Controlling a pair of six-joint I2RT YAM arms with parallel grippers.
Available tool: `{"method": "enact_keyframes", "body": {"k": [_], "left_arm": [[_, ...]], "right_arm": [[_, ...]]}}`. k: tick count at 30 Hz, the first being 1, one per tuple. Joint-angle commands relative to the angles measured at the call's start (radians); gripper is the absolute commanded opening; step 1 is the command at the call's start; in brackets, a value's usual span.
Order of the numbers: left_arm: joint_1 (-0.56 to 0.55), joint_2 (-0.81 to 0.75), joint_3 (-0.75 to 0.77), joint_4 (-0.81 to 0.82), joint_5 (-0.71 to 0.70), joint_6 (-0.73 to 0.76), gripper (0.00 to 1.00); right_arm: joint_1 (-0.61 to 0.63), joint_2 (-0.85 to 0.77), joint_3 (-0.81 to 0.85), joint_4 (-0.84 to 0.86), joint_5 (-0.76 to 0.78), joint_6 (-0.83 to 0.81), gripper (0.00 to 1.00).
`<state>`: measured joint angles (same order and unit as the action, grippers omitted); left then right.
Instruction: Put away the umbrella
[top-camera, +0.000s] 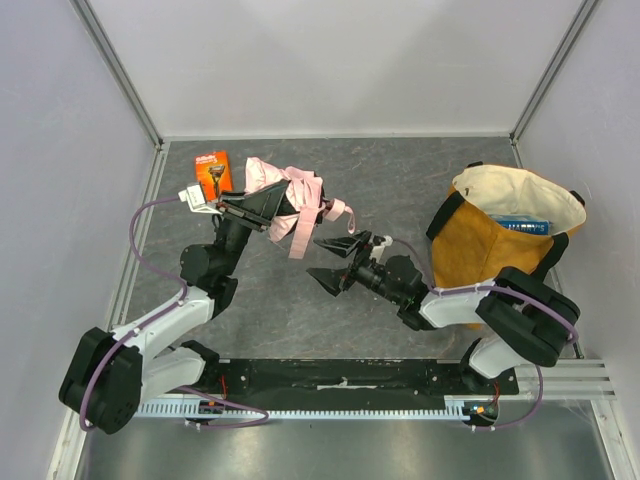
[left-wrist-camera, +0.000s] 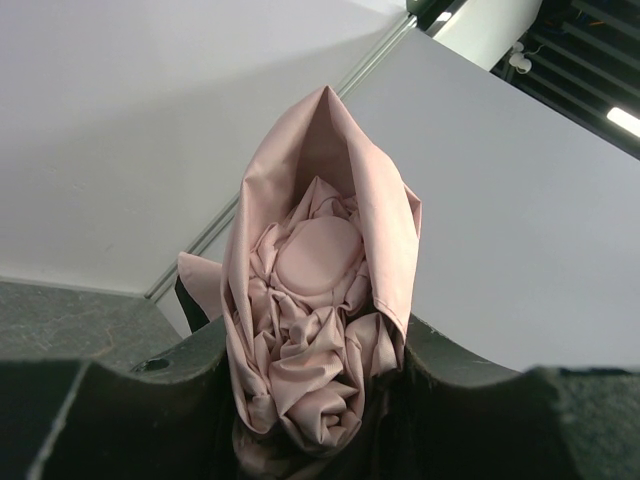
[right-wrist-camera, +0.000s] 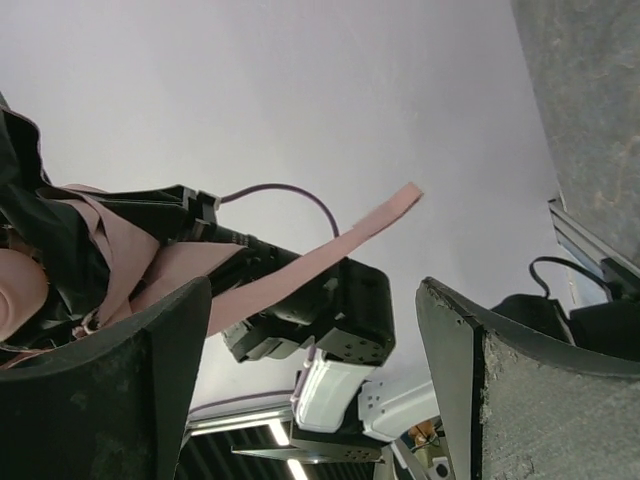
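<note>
The pale pink umbrella (top-camera: 290, 195) hangs folded and bunched at the upper left of the top view, lifted off the grey floor. My left gripper (top-camera: 262, 207) is shut on it. In the left wrist view the crumpled pink fabric (left-wrist-camera: 315, 300) fills the gap between the two black fingers. A pink strap (top-camera: 338, 210) trails to the right, and it also crosses the right wrist view (right-wrist-camera: 330, 240). My right gripper (top-camera: 335, 262) is open and empty, just right of and below the umbrella, apart from it.
A mustard-yellow tote bag (top-camera: 480, 245) with a cream lining stands open at the right, a blue item (top-camera: 522, 225) inside. An orange razor package (top-camera: 212, 172) lies at the back left. White walls enclose the grey floor (top-camera: 400, 180).
</note>
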<state>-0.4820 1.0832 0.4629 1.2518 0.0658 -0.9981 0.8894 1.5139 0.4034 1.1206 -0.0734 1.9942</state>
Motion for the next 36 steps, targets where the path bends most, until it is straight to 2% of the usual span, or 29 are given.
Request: {"method": "enact_keyframes", "body": {"k": [1, 8, 10, 12, 18, 21, 25, 26, 29, 30, 34, 36], "left_arm": [[-0.007, -0.031, 0.023, 0.413, 0.009, -0.002, 0.02], [-0.007, -0.031, 0.016, 0.413, -0.004, -0.007, 0.02], [-0.01, -0.031, 0.017, 0.413, -0.003, -0.013, 0.02], [-0.012, -0.029, 0.02, 0.413, -0.015, -0.031, 0.02], [-0.01, -0.011, 0.031, 0.413, -0.063, -0.125, 0.02], [-0.01, -0.023, 0.033, 0.413, -0.063, -0.128, 0.02], [-0.01, -0.037, 0.033, 0.413, -0.063, -0.134, 0.02], [-0.01, -0.04, 0.034, 0.413, -0.061, -0.137, 0.02], [-0.01, -0.039, 0.034, 0.413, -0.063, -0.178, 0.02], [-0.012, -0.036, 0.033, 0.413, -0.089, -0.207, 0.02], [-0.024, -0.009, 0.033, 0.413, -0.141, -0.33, 0.02], [-0.03, 0.0, 0.037, 0.413, -0.156, -0.384, 0.02]], "right_arm": [[0.005, 0.017, 0.132, -0.025, 0.001, 0.388, 0.89], [0.048, 0.04, 0.218, -0.048, 0.009, 0.408, 0.75], [0.049, 0.034, 0.203, -0.05, 0.032, 0.41, 0.58], [0.049, 0.038, 0.184, -0.032, 0.049, 0.417, 0.47], [0.06, 0.097, 0.203, 0.031, 0.038, 0.41, 0.47], [0.062, 0.111, 0.186, 0.083, 0.052, 0.408, 0.44], [0.066, 0.101, 0.17, 0.071, 0.055, 0.393, 0.43], [0.068, 0.101, 0.167, 0.074, 0.057, 0.391, 0.36], [0.068, 0.124, 0.176, 0.108, 0.063, 0.373, 0.05], [0.068, 0.141, 0.189, 0.12, 0.051, 0.359, 0.0], [0.066, 0.245, 0.317, 0.177, -0.066, 0.215, 0.0], [0.068, 0.253, 0.379, 0.103, -0.124, 0.084, 0.0]]}}
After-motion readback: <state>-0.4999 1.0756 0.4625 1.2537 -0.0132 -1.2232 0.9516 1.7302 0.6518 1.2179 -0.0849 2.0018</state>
